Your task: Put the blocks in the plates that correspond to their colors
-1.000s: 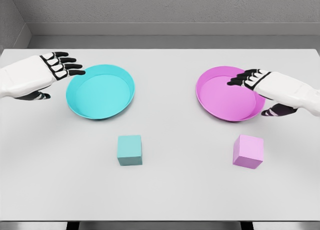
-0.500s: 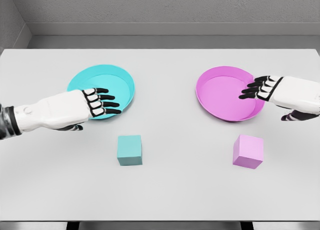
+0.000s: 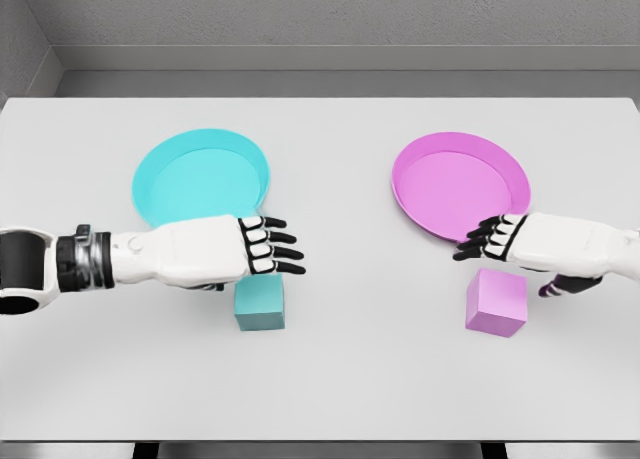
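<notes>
Left hand [image 3: 235,251], fingers spread, overlaps the cyan block's [image 3: 261,305] far edge; right hand [image 3: 520,243], fingers relaxed, above the pink block [image 3: 496,303].

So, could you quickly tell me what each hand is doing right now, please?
Left hand: open, holding nothing, above the cyan block.
Right hand: open, holding nothing, above the pink block.
</notes>
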Robot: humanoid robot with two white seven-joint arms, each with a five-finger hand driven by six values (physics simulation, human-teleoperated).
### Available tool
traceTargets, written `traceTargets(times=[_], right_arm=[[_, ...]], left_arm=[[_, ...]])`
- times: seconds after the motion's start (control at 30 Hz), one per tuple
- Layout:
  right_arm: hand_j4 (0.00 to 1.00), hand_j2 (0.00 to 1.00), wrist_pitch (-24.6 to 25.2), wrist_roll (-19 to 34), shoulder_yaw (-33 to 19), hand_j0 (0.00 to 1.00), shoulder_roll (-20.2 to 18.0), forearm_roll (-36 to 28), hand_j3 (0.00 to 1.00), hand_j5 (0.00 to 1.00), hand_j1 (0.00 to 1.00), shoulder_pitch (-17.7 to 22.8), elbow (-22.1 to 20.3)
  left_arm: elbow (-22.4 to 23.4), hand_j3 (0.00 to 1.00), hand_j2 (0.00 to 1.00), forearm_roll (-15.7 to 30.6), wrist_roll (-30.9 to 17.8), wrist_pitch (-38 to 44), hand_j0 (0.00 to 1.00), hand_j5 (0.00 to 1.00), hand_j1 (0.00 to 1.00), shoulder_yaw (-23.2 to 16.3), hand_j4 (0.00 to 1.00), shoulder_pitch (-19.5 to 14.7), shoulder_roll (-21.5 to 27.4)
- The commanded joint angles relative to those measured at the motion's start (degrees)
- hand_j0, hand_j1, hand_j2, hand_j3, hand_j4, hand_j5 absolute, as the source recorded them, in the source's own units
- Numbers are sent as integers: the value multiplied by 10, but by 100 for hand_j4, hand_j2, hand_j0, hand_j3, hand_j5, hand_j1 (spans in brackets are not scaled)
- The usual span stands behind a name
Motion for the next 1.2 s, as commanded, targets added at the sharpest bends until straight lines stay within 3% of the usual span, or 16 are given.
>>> traceTargets(times=[0.0, 0.1, 0.57, 0.67, 0.8, 1.07, 1.17], right_arm=[[100, 100, 1, 6, 10, 100, 3, -3, 100, 100, 100, 0, 1], [100, 100, 1, 13, 16, 100, 3, 0, 100, 100, 100, 1, 1], [100, 100, 1, 13, 44, 100, 28, 56, 100, 100, 100, -2, 1], [76, 76, 1, 13, 45, 76, 28, 67, 76, 76, 76, -2, 1], [59, 59, 1, 13, 47, 59, 28, 77, 59, 59, 59, -2, 1], [53, 53, 1, 13, 42, 53, 28, 76, 53, 53, 53, -9, 1], [53, 53, 1, 12, 40, 53, 28, 74, 53, 53, 53, -23, 1]], left_arm=[[0, 100, 100, -13, -6, 0, 100, 100, 100, -23, 100, -1, -5], [0, 100, 100, -40, -6, 0, 100, 100, 100, -24, 100, -9, -3], [0, 100, 100, -68, -23, 0, 100, 100, 100, -42, 100, -20, -2], [0, 100, 100, -68, -23, 0, 100, 100, 100, -46, 100, -24, -6], [0, 100, 100, -68, -39, 0, 100, 100, 100, -49, 100, -26, -10], [0, 100, 100, -71, -40, 0, 100, 100, 100, -50, 100, -31, -17], [0, 90, 90, -70, -48, 0, 90, 90, 90, -55, 90, -34, -17]])
